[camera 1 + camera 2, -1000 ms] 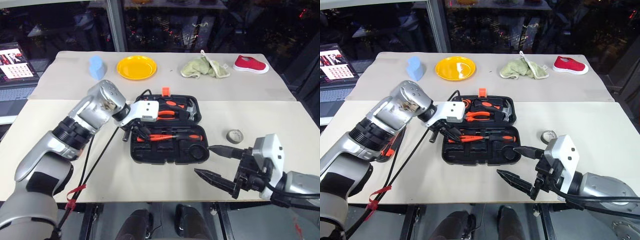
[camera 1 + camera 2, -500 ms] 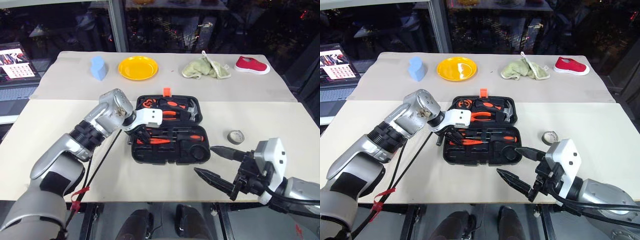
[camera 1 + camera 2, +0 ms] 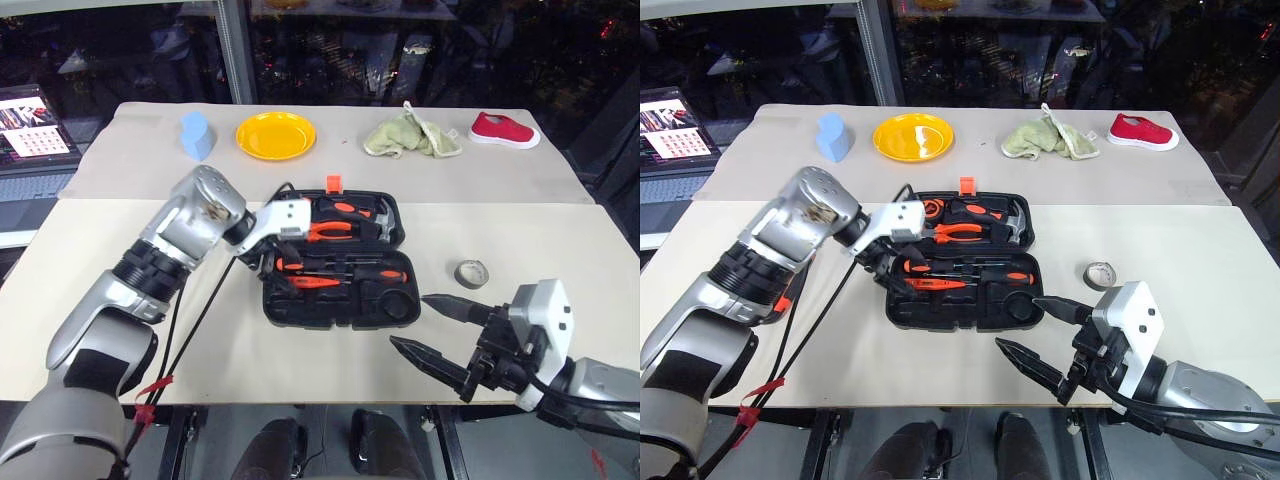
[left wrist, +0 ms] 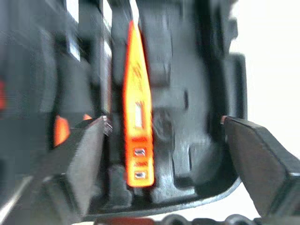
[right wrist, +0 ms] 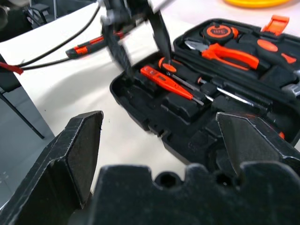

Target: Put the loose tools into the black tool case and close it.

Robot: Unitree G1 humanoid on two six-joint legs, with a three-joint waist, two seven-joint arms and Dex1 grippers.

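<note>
Tester screwdriver [image 4: 137, 117] lies in its slot in tool case [image 3: 330, 312]. My L gripper [image 4: 161, 140] spread over it, empty; R gripper [image 3: 432, 327] wide apart, idle. Next: close L gripper on tester, in case.

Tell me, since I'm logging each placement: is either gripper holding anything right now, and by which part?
Nothing is held. The left gripper stands open over the slim orange tester screwdriver lying in the black tool case; the right gripper is open and empty.

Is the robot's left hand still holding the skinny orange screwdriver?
Apart. In the left wrist view the tester lies in the case, with dark gaps between it and both open fingers of the left gripper.
</note>
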